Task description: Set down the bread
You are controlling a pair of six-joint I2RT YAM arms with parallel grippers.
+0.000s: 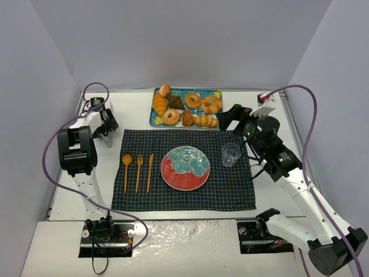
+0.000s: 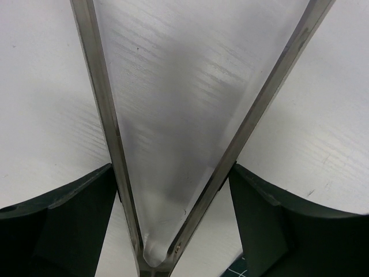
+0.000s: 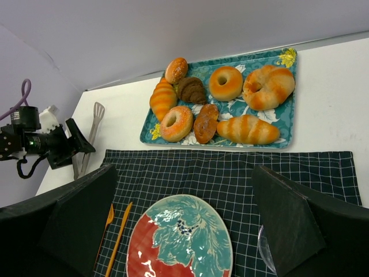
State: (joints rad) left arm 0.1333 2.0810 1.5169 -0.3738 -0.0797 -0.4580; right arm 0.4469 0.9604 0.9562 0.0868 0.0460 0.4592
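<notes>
Bread [image 1: 170, 117] on tray [image 1: 217, 92], well right of left hand [image 1: 106, 129].

No text, brand or number is legible (plate [image 1: 168, 174] and tray [image 1: 217, 92] show only floral patterns). The red-and-white tag [image 1: 266, 98] by the right arm [image 1: 288, 167] may bear print, unreadably small.

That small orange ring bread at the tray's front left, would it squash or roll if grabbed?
The ring bread lies on its broad face, so it probably won't roll. Its puffy look suggests it is light and may dent under a hard pinch. It seems to touch the brown roll beside it, so lifting might nudge that.
</notes>
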